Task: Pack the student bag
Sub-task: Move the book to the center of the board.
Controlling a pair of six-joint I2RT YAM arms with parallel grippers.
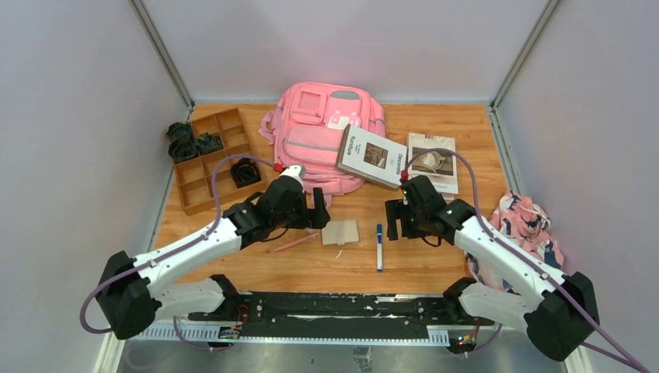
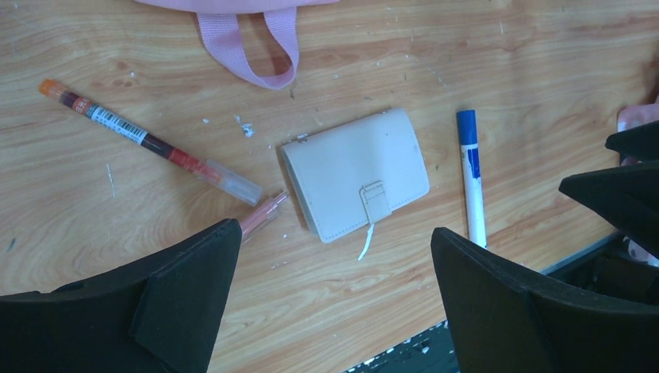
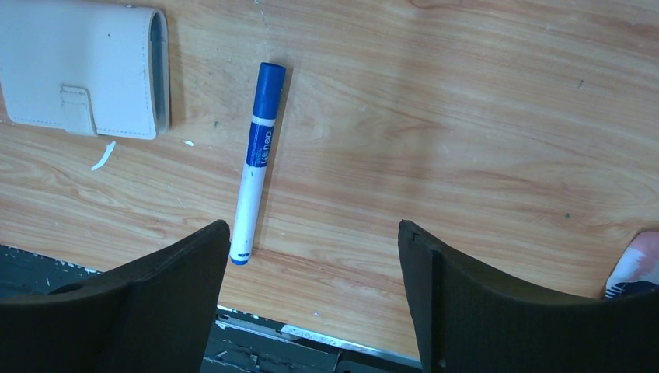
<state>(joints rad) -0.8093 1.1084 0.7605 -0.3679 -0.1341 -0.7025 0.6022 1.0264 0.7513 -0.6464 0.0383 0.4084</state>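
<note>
Pink student bag (image 1: 322, 136) one; books (image 1: 373, 155) two; marker (image 1: 379, 247) one; wallet (image 1: 340, 232) one.

The wallet (image 1: 340, 232) lies between a pen (image 1: 295, 242) (left) and marker (image 1: 379, 247), before the student bag (image 1: 322, 136).

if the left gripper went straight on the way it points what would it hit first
Probably the cream wallet, lying on the wooden table between the open fingers of the left gripper in its wrist view; depth is unclear, so maybe only its near edge.

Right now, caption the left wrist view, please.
Open left gripper above a cream wallet, flanked by an orange-capped pen and a blue marker.
</note>
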